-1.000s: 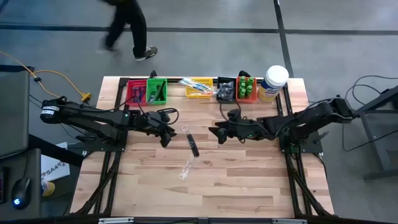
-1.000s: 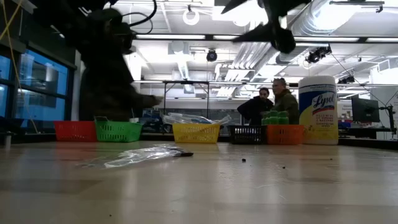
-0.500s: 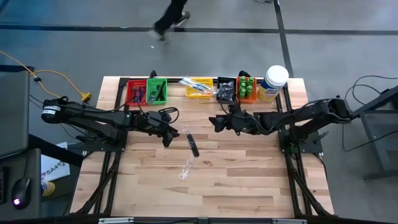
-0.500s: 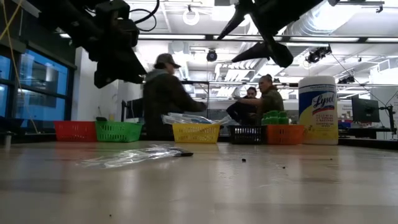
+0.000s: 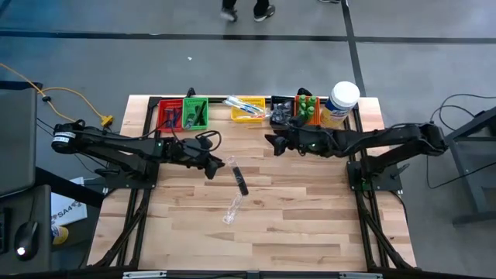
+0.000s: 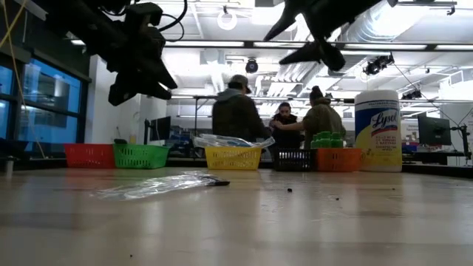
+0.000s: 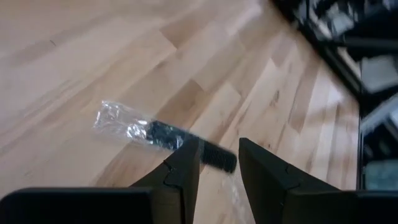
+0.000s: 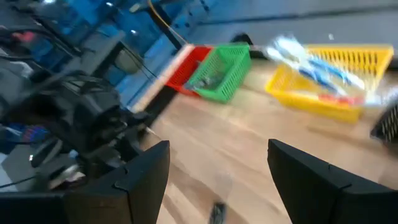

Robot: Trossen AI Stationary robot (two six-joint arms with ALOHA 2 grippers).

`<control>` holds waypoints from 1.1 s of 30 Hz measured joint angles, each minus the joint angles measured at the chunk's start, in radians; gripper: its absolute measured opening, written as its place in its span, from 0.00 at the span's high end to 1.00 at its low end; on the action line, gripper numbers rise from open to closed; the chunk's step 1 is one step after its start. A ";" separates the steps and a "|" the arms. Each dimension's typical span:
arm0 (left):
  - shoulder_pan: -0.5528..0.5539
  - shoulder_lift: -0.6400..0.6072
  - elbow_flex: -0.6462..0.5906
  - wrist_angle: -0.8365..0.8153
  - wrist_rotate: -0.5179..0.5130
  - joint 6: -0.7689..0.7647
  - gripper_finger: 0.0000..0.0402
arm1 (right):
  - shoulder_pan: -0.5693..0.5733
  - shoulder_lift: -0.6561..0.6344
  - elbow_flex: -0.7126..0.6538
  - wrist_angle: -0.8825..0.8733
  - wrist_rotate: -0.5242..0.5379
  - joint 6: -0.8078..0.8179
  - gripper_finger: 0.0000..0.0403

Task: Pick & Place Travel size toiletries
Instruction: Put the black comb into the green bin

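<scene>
Two travel size toiletries lie flat on the wooden table: a slim black comb in a clear wrapper (image 5: 242, 180) (image 7: 165, 132) and a clear-wrapped item (image 5: 232, 209) nearer the front. In the low view both show as a clear wrapped heap (image 6: 162, 185). My left gripper (image 5: 213, 165) (image 7: 219, 144) hangs open well above the table, just left of the comb, with nothing between its fingers. My right gripper (image 5: 271, 143) (image 8: 217, 149) stands wide open in the air near the far bins, holding nothing. More toiletries fill the bins.
Along the far edge stand a red bin (image 5: 169, 115), a green bin (image 5: 195, 112), a yellow bin (image 5: 248, 108), a black bin (image 5: 281, 111), an orange bin with green bottles (image 5: 308, 110) and a large white jar (image 5: 341, 102). People stand beyond the table (image 6: 236, 111).
My right gripper has travelled toward the table's far edge, nearer the bins, staying wide open. My left gripper has rolled a little in place. The items on the table have not moved.
</scene>
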 joint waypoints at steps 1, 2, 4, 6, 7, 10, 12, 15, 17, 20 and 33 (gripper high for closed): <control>0.000 0.000 0.000 0.006 -0.016 -0.023 0.73 | -0.006 -0.009 0.000 0.004 -0.005 -0.032 0.36; 0.000 0.000 0.000 0.011 -0.032 -0.050 0.73 | -0.011 -0.021 0.001 0.000 -0.005 -0.055 0.36; 0.000 0.000 0.000 0.018 -0.072 -0.107 0.73 | -0.028 -0.058 -0.001 -0.044 -0.009 -0.090 0.36; 0.000 0.001 0.000 0.018 -0.110 -0.153 0.73 | -0.043 -0.082 0.000 -0.068 -0.008 -0.114 0.36; 0.000 0.010 0.000 0.022 -0.124 -0.169 0.73 | -0.051 -0.097 0.002 -0.091 -0.007 -0.120 0.36; 0.000 0.031 0.000 0.033 -0.125 -0.199 0.73 | -0.078 -0.138 -0.001 -0.184 -0.009 -0.145 0.36; 0.000 0.058 0.003 0.052 -0.124 -0.239 0.73 | -0.089 -0.156 0.000 -0.221 -0.019 -0.148 0.36; 0.000 0.118 0.003 0.050 -0.112 -0.325 0.73 | -0.110 -0.179 0.000 -0.270 -0.076 -0.168 0.36; 0.000 0.166 0.020 0.071 -0.084 -0.358 0.73 | -0.117 -0.182 0.000 -0.290 -0.111 -0.194 0.36; 0.000 0.253 0.081 0.089 -0.057 -0.357 0.73 | -0.121 -0.181 0.000 -0.305 -0.127 -0.237 0.36; 0.000 0.570 0.378 -0.228 0.002 -0.327 0.73 | -0.126 -0.179 0.000 -0.322 -0.142 -0.318 0.36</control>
